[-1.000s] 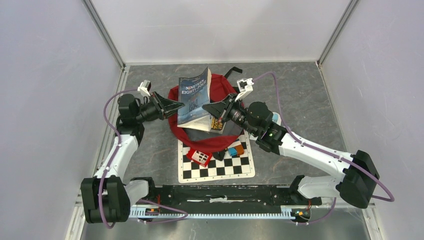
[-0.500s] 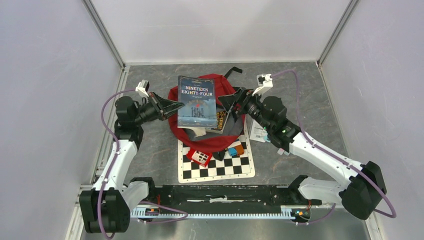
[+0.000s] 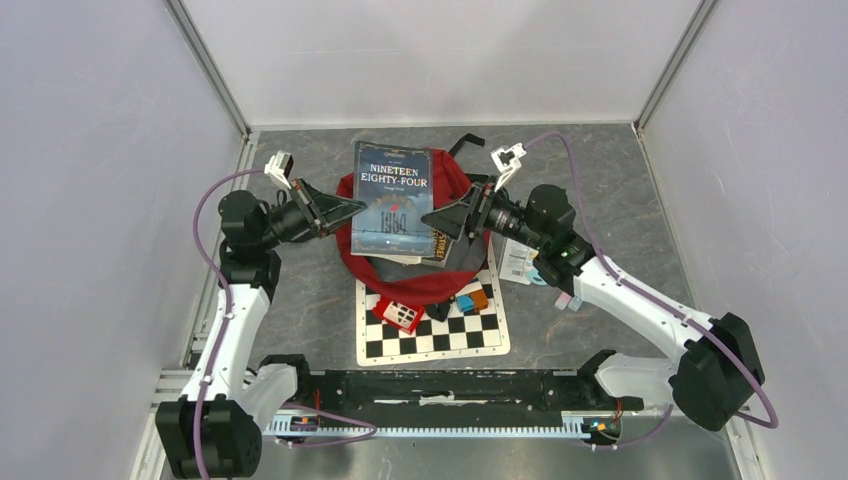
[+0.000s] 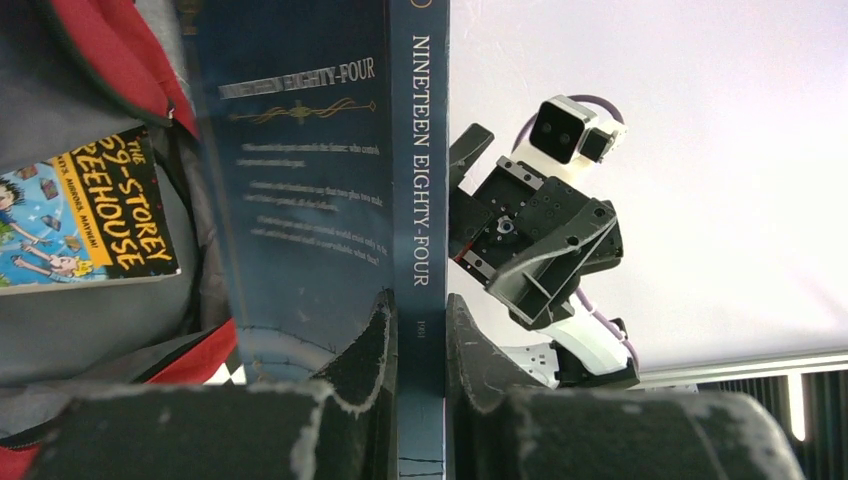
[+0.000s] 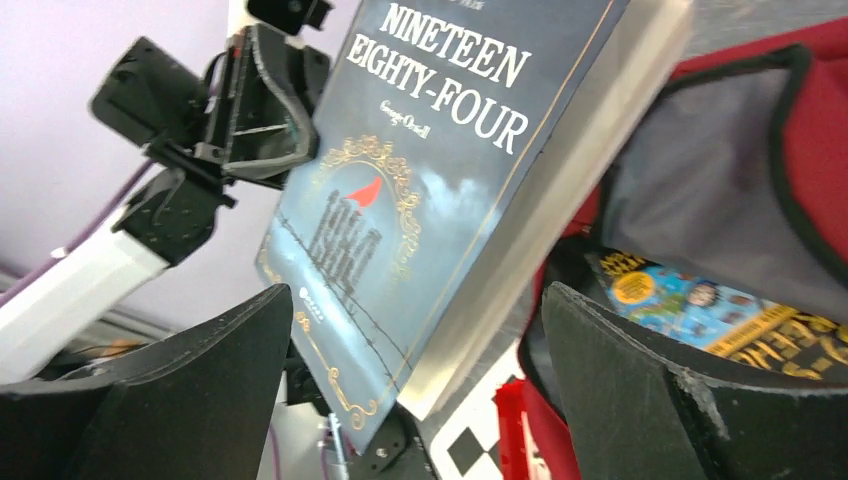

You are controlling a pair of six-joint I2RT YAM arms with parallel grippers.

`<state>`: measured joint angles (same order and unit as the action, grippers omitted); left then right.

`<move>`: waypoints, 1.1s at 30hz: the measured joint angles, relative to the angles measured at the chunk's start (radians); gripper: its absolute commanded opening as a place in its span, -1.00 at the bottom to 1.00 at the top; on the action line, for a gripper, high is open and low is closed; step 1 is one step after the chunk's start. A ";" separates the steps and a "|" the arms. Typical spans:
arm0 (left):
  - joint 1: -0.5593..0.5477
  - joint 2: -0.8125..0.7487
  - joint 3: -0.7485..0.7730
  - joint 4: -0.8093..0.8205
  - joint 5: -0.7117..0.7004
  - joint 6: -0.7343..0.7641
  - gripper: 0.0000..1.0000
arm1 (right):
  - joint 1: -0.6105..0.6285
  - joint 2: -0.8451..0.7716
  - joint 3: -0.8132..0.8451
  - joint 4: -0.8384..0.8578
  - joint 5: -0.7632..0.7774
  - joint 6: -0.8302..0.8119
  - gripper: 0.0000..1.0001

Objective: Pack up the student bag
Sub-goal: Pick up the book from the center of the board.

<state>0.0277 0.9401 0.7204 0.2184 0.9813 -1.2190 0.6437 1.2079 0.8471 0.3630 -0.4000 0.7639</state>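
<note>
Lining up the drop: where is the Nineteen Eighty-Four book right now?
In the top view the Nineteen Eighty-Four book hangs over the open student bag, spine clamped in the left pincer, open right pincer at its right edge.

Left arm (image 3: 232,315) rises along the left side from its base, wrist bent inward so the left gripper (image 3: 348,211) points right. Its fingers (image 4: 372,335) are pinched on the spine of the Nineteen Eighty-Four book (image 3: 392,200). Right arm (image 3: 640,305) stretches diagonally up-left, right gripper (image 3: 434,218) pointing left, nose-to-nose with the left one, jaws spread wide, fingers (image 5: 640,390) gripping nothing.
</note>
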 measured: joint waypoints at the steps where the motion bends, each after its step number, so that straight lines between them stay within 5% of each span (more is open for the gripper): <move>1: 0.000 -0.001 0.009 0.001 0.007 0.000 -0.96 | 0.003 0.004 0.000 0.030 -0.025 0.021 0.96; 8: -0.001 -0.007 0.120 -0.062 0.095 0.087 -0.96 | 0.015 0.026 0.034 -0.027 -0.050 -0.039 0.96; 19: -0.079 -0.013 0.250 -0.693 0.119 0.641 -0.96 | -0.042 -0.031 0.312 -0.457 0.080 -0.490 0.96; 33: -0.340 0.031 0.274 -0.948 0.146 0.890 -0.96 | -0.033 0.066 0.365 -0.598 -0.434 -0.613 0.96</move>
<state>-0.3122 0.9714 0.9939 -0.7296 1.1271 -0.3294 0.6106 1.2739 1.2125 -0.2348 -0.8337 0.1513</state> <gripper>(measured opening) 0.177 0.979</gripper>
